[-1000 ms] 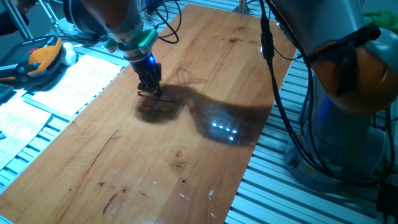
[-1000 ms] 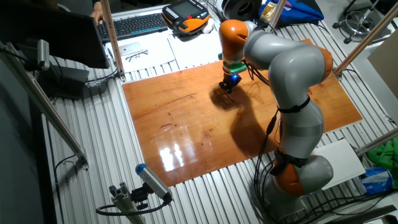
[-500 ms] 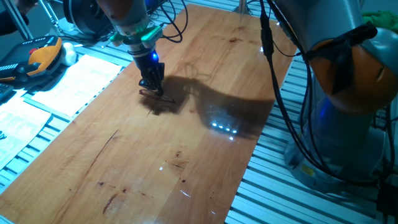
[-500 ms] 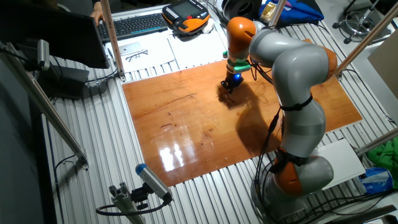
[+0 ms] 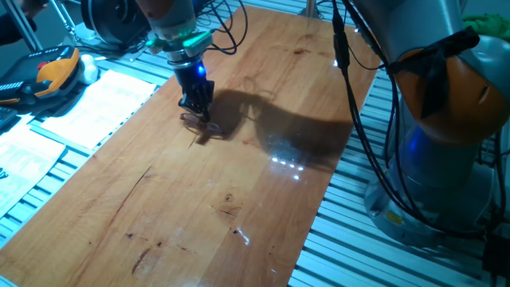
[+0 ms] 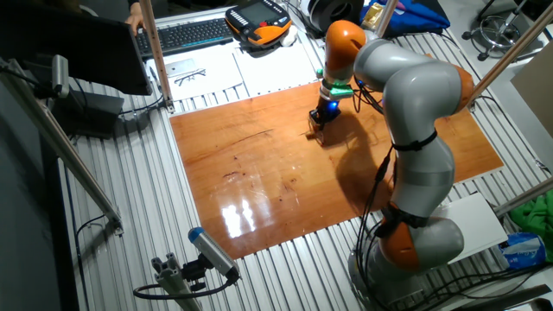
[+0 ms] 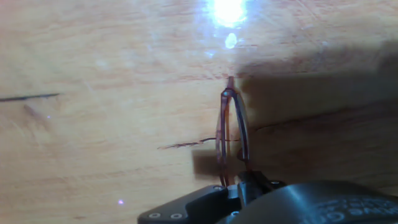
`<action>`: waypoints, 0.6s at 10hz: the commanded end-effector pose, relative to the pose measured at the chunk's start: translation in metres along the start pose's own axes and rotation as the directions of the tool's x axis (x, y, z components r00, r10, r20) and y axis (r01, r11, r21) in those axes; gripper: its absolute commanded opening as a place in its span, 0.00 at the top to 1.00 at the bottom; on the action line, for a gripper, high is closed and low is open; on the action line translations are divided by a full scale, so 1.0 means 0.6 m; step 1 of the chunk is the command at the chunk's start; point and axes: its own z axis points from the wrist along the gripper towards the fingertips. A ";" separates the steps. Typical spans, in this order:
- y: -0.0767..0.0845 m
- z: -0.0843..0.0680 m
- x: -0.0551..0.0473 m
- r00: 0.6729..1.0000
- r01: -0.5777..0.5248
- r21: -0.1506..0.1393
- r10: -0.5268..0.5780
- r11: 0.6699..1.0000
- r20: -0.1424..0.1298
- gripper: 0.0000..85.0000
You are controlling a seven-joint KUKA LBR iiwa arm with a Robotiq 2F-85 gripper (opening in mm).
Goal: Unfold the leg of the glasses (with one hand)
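Observation:
The glasses [image 7: 230, 138] are thin reddish-brown wire spectacles seen edge-on in the hand view. They stand on the wooden table [image 5: 239, 199], and their near end runs in between my fingertips. My gripper [image 7: 241, 182] is shut on that end. In one fixed view the gripper [image 5: 197, 113] points down at the far left part of the table, with the glasses [image 5: 194, 121] as a small dark wire shape under it. In the other fixed view the gripper [image 6: 317, 131] touches down near the table's far edge, and the glasses are too small to make out.
White papers [image 5: 96, 108] and an orange-and-black pendant [image 5: 54, 70] lie left of the table. A keyboard [image 6: 186, 33] and a second pair of spectacles [image 6: 190, 76] lie beyond the far edge. Black cables [image 5: 351, 96] hang along the right. The arm's base [image 6: 415, 246] stands at the near right.
The arm has swung a little toward the table's far side and the gripper has shifted with it, still down on the glasses. Its shadow on the wood has moved along.

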 end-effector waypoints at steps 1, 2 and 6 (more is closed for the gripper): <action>-0.001 0.000 0.000 1.000 -0.029 -0.030 0.029 0.999 -0.004 1.00; 0.000 0.001 -0.001 0.999 -0.052 -0.047 0.051 0.998 -0.005 1.00; 0.002 0.003 -0.002 0.996 -0.086 -0.073 0.085 0.994 -0.004 1.00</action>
